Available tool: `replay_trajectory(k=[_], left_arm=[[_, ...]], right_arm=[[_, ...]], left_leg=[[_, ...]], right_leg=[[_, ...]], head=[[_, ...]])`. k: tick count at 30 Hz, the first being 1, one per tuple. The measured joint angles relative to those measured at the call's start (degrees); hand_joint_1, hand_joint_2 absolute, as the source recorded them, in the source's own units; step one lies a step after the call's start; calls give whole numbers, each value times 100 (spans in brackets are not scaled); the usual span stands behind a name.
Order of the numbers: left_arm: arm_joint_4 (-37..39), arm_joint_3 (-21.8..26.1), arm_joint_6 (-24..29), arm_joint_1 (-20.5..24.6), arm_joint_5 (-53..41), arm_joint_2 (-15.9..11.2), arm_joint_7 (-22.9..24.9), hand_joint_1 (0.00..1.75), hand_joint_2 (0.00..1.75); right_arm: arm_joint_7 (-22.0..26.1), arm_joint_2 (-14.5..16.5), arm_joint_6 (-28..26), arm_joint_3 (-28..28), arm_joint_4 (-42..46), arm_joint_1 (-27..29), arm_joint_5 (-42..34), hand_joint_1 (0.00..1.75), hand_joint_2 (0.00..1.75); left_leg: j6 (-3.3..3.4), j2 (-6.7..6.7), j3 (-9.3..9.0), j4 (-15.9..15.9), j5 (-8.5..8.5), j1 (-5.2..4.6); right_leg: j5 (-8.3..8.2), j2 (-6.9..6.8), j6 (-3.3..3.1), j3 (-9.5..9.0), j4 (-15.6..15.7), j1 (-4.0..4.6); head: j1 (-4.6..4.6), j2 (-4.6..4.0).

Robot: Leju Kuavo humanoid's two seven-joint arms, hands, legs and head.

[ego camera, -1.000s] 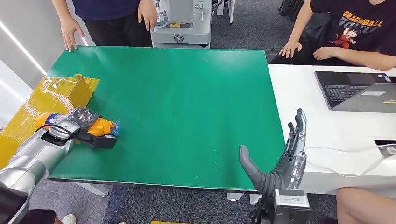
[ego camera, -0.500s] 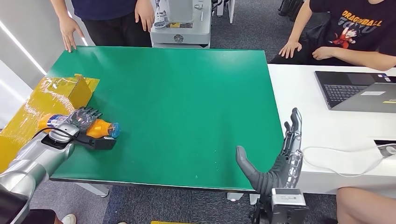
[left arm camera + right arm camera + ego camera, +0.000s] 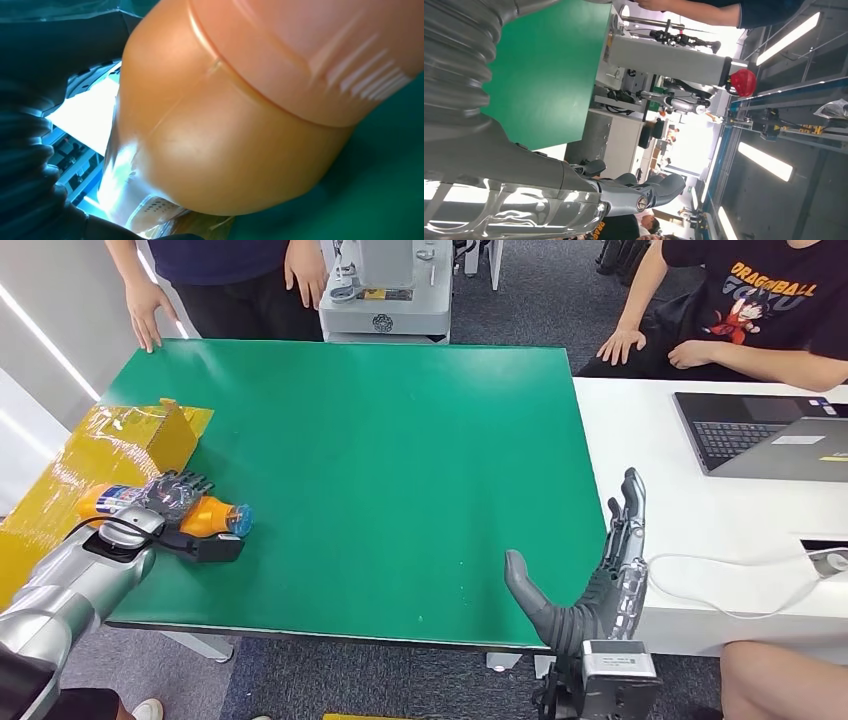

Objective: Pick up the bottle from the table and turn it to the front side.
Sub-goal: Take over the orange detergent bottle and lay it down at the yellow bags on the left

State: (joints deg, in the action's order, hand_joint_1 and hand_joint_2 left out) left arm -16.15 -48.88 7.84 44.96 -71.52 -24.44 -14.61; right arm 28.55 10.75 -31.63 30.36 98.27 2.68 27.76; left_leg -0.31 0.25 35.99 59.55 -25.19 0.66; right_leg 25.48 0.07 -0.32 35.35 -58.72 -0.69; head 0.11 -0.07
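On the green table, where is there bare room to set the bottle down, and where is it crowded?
Bare: the wide middle of the green table, from the left hand across to the right hand and up to the far edge. Crowded: the near left corner, where the left hand grips the bottle beside the yellow box.

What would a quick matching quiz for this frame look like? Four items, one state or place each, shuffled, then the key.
Items
1. orange plastic bottle with a blue cap
2. right hand
3. yellow cardboard box
4. grey laptop

States or places
A. open on the white table
B. lying on its side on the green table, held by the left hand
C. empty, fingers spread, at the green table's near right corner
D. at the green table's left edge

Pairs: 1-B, 2-C, 3-D, 4-A
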Motion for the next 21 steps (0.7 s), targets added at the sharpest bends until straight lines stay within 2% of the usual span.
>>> replay_trajectory(k=[12, 21], left_arm=[[0, 74, -106, 38, -67, -86, -236, 0, 175], [0, 119, -331, 212, -286, -140, -674, 0, 175]], right_arm=[[41, 0, -10, -3, 0, -25, -67, 0, 175], [198, 0, -120, -21, 0, -30, -223, 0, 175]], left_leg=[[-1, 1, -3, 0, 1, 0], [-2, 0, -3, 1, 1, 0]], right_leg=[[0, 1, 0, 1, 0, 0], [0, 0, -1, 1, 0, 0]], head=[[1, 0], [1, 0]])
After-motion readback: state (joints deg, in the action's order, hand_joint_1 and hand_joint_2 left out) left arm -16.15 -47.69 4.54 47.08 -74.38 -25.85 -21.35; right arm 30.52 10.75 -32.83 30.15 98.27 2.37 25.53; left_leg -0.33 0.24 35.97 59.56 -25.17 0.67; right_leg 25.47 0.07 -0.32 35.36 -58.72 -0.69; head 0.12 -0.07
